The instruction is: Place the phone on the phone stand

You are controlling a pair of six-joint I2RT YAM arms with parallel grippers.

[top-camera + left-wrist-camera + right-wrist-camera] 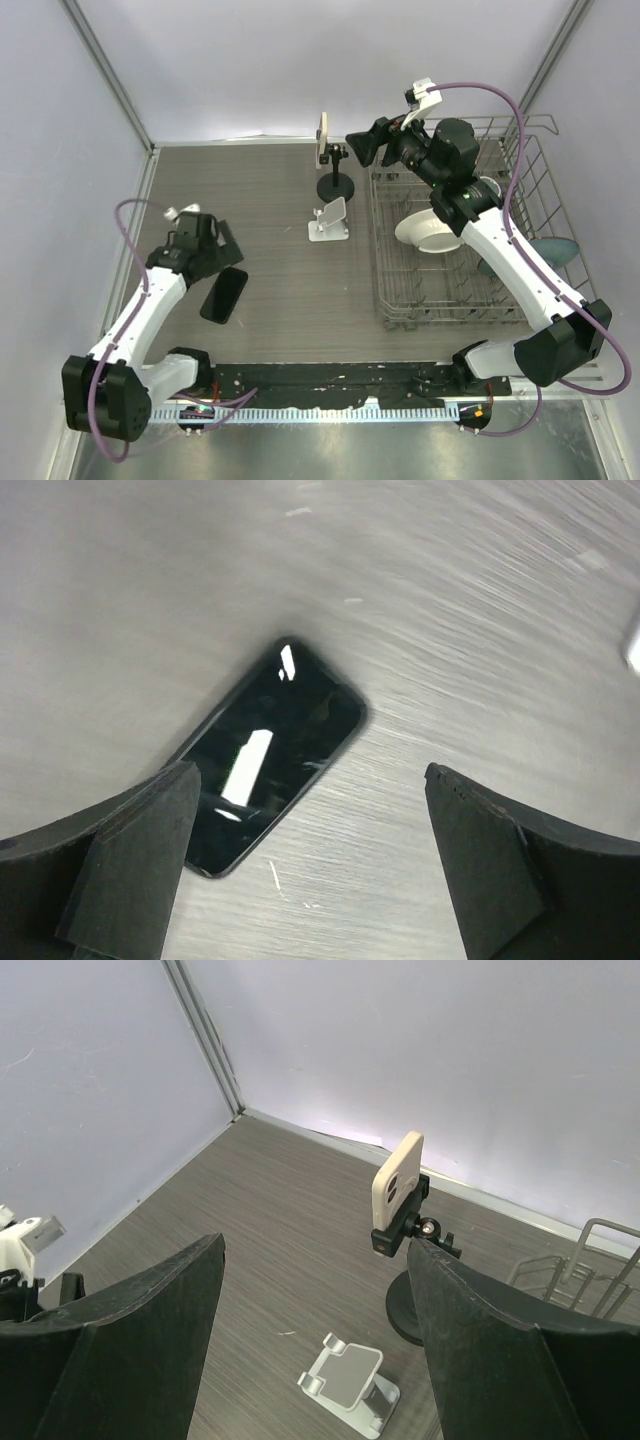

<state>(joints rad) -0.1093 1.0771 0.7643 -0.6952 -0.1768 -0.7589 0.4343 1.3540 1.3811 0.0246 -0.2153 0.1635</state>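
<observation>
You're hovering the left gripper (310, 780), jaws apart, over the flat-lying black phone (268, 755), not yet lifting it toward the silver phone stand (330, 220).

Phone (224, 295) on table (280, 190) left; stand (330, 222) centre; rack (440, 305) right.

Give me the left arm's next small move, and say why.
Probably a small sideways shift of the left gripper, so the phone sits centred in its opening before it lowers. The gripper is open and holds nothing. The phone lies flat on the table, off to one side of the opening in the wrist view. The phone stand is empty.
</observation>
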